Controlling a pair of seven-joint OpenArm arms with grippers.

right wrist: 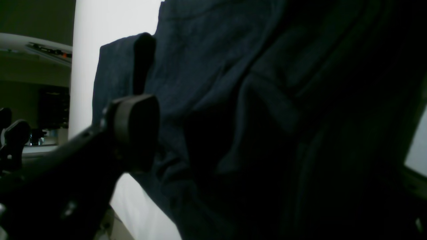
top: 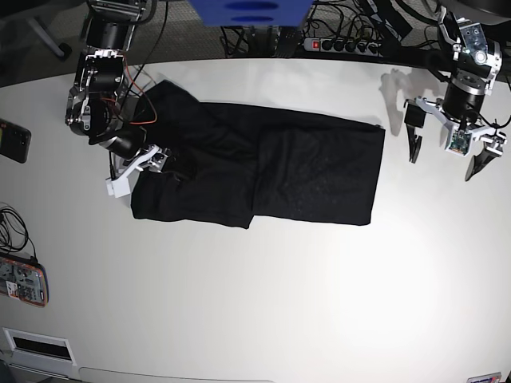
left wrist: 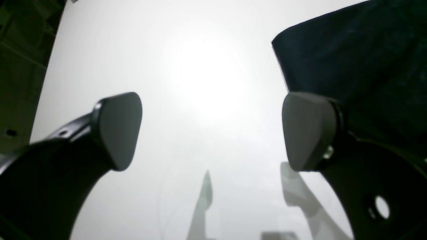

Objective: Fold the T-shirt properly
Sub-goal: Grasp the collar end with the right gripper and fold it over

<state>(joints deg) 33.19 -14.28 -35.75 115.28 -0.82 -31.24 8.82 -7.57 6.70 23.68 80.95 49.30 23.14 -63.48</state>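
Observation:
The black T-shirt [top: 263, 163] lies spread across the white table, its long side running left to right, with one part folded over near the middle. My right gripper [top: 137, 170] is at the shirt's left edge, low over the cloth and open. In the right wrist view one finger [right wrist: 135, 128] shows against the dark cloth [right wrist: 233, 100]; the other finger is lost in the dark. My left gripper [top: 441, 155] hangs open over bare table just right of the shirt. Its pads [left wrist: 120, 130] stand wide apart, with a corner of the shirt [left wrist: 350, 60] beyond the right pad.
A dark phone [top: 12, 140] and a small colourful device [top: 20, 281] lie at the table's left edge. A power strip [top: 343, 45] and cables run behind the far edge, beside a blue object [top: 247, 9]. Bare white tabletop [top: 279, 303] stretches in front of the shirt.

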